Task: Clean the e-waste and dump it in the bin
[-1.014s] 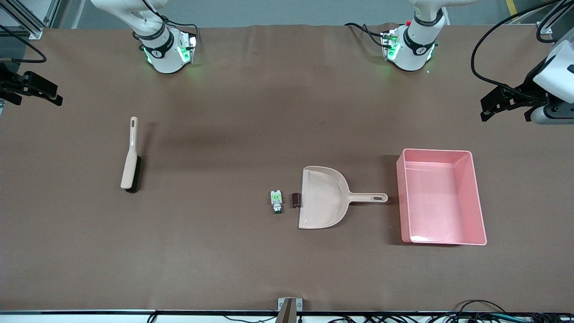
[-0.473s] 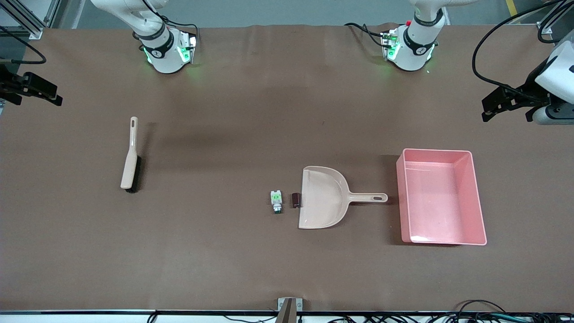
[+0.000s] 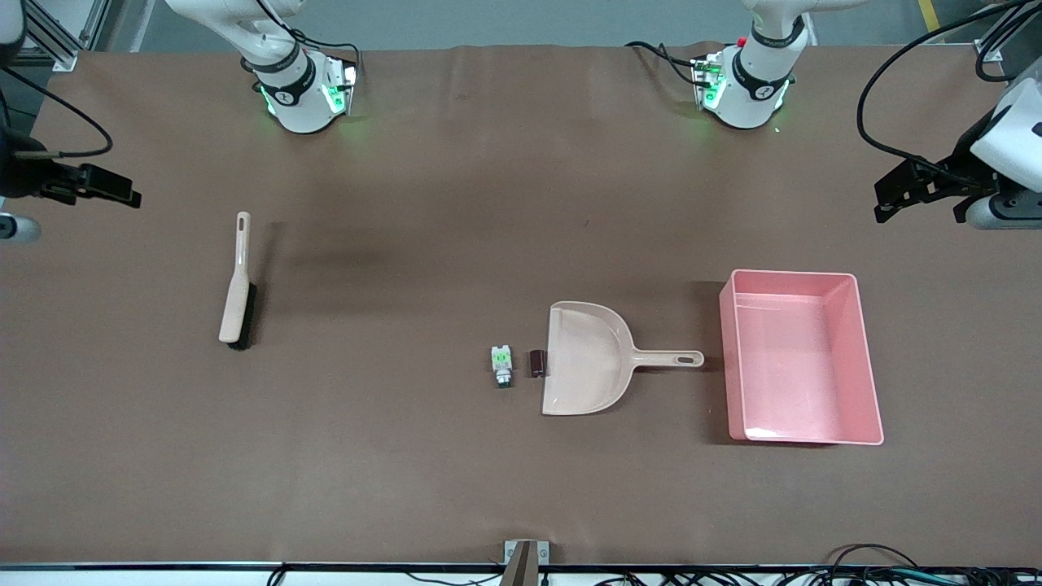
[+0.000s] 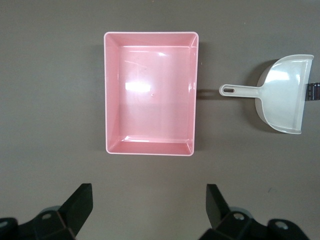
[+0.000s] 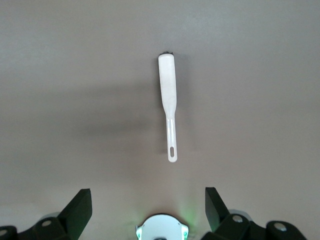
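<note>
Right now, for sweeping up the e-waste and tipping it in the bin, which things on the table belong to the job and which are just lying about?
For the job:
- white-and-green block
- dark reddish-brown piece, at the dustpan's mouth
- brush
- dustpan
- pink bin

Lying about:
- nothing else on the brown table cover

White arms, green-lit bases, black tools, black cables.

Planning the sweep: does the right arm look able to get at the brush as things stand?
Probably yes. The brush lies alone on bare table toward the right arm's end; the right gripper is open, empty and up in the air near it.
</note>
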Tool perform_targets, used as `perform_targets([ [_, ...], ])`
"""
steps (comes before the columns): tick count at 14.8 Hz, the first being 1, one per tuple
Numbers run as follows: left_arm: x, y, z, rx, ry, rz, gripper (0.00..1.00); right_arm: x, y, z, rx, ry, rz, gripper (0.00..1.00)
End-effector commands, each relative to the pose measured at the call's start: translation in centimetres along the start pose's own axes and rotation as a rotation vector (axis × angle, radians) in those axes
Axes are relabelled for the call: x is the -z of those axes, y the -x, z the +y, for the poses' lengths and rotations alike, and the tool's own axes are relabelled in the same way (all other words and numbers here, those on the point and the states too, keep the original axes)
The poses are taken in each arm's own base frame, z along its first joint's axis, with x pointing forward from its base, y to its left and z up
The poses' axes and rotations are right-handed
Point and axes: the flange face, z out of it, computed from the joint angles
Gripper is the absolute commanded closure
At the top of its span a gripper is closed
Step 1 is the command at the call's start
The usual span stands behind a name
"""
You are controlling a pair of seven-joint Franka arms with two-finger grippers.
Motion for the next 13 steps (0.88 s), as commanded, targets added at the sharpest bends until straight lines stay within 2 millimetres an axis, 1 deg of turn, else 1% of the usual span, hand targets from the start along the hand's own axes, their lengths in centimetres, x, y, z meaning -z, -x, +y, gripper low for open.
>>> perform_targets([
  [1, -3.0, -1.7, 3.5, -0.106, -0.005, -0.036, 0.0, -5.0, -0.4, 0.2, -0.001, -0.013, -0.013, 0.0],
  [2, -4.4, -2.4, 4.9, -0.16, 0.003, -0.046, 0.0, -7.0, -0.5, 0.1, 0.002, -0.005, -0.024, 0.0],
  [4, -6.8, -3.5, 9.2, -0.267, 0.023, -0.046, 0.0, -11.1, -0.8, 0.3, 0.0, -0.005, -0.029, 0.0],
  [5, -8.5, -4.1, 10.3, -0.292, 0.022, -0.055, 0.0, -12.9, -0.8, 0.4, -0.001, -0.004, -0.026, 0.0],
  [6, -10.0, -4.3, 13.0, -0.345, 0.004, -0.058, 0.0, -15.1, -0.7, 0.4, 0.0, -0.003, -0.021, 0.0],
  [7, -11.4, -4.8, 14.5, -0.38, -0.02, -0.052, 0.0, -17.3, -0.5, 0.4, 0.006, -0.002, -0.016, 0.0],
  [8, -12.6, -5.0, 16.6, -0.428, -0.041, -0.034, 0.0, -19.1, -0.2, 0.4, 0.014, -0.002, 0.003, 0.0],
  [9, -14.3, -5.0, 19.0, -0.474, -0.06, -0.039, 0.0, -20.3, -0.1, 0.6, 0.026, -0.002, 0.013, 0.0],
  [10, -16.2, -4.8, 20.8, -0.51, -0.071, -0.064, 0.0, -21.1, 0.0, 0.6, 0.038, -0.001, 0.022, 0.0],
  [11, -18.2, -4.8, 22.2, -0.538, -0.067, -0.083, 0.0, -22.1, 0.2, 0.6, 0.042, 0.0, 0.023, 0.0],
  [13, -21.2, -5.6, 23.3, -0.669, -0.042, -0.082, 0.0, -24.1, 0.8, 1.2, 0.062, 0.012, 0.034, 0.0],
])
